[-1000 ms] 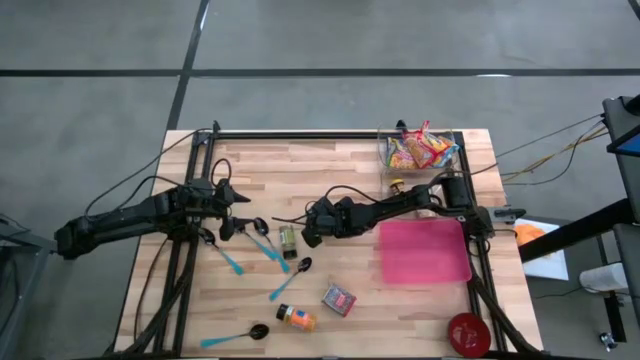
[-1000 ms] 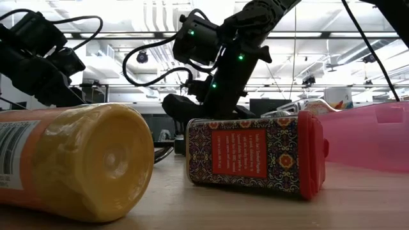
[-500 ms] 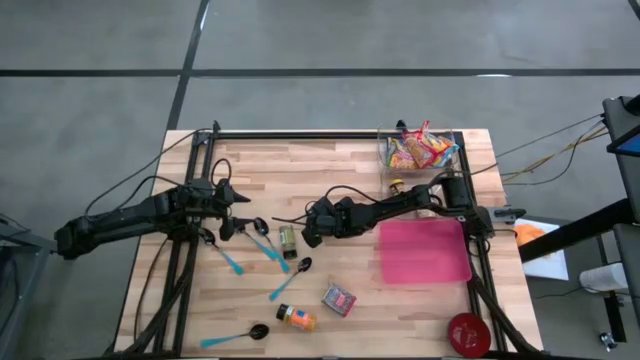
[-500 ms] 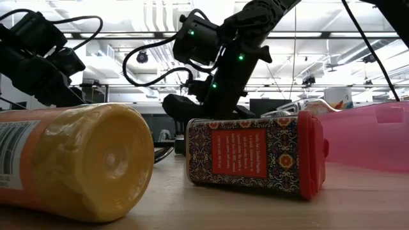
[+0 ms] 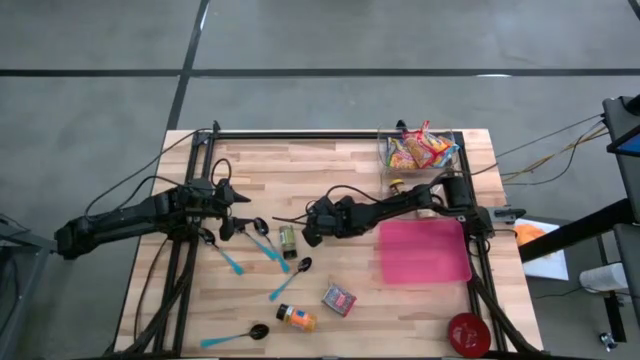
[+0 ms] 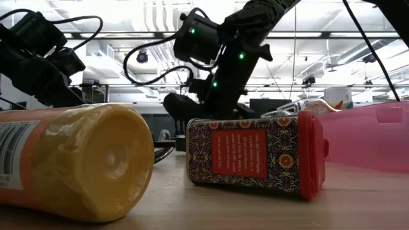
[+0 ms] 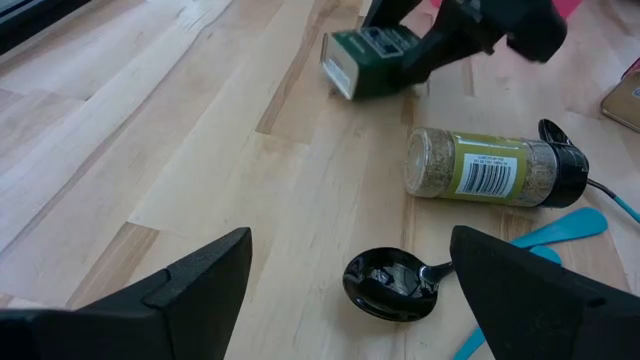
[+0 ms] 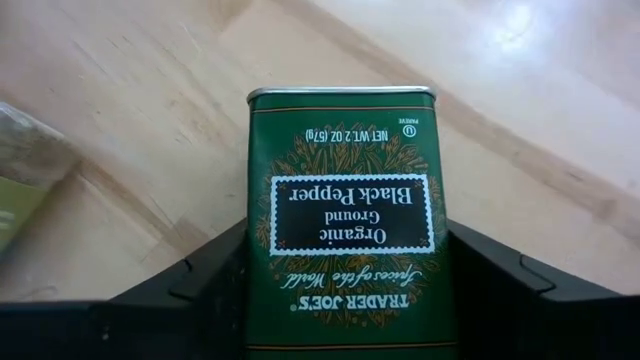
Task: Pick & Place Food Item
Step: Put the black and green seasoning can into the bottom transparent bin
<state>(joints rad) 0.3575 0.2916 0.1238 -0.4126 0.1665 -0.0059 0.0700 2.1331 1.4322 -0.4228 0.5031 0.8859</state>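
Pick stage only: right pincer (image 8: 340, 300) pinching the green rectangular black-pepper tin (image 8: 342, 215) between its fingers, low over mid-table (image 5: 300, 170), placing still to do, pink flat tray (image 5: 425, 252) bare; left pincer (image 7: 345, 290) spread wide, waiting nearby.

Grey tiled floor (image 5: 100, 60) surrounds the wooden table (image 5: 300, 160).

High view: straight down over whole tabletop (image 5: 300, 170). Low view: tabletop level, close. Both wrist views share the pepper tin (image 8: 342, 215).
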